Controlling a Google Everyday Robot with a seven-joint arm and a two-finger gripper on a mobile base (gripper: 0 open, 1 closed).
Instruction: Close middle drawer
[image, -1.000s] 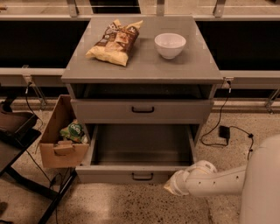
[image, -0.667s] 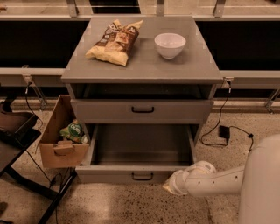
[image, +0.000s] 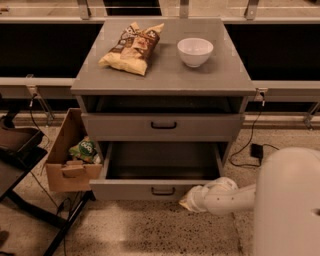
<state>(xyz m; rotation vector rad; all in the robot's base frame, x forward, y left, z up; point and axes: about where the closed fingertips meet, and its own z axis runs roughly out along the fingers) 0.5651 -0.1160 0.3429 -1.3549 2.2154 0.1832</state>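
one middle drawer (image: 125, 190) stands open at lower centre; the tool (image: 188, 201) sits by its front's right end, and i cannot tell its grip state. it should push squarely, straight back.

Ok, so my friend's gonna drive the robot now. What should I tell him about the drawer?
Pincer: down low, just in front of the right end of the middle drawer's front. Whether it touches the front can't be seen.
Middle drawer: pulled far out, with its small black handle facing the robot.
Done: the pincer is at the drawer front.
Left: push the front in until it lines up with the drawer above, which is shut.
Watch out: a cardboard box stands right next to the drawer's left side.
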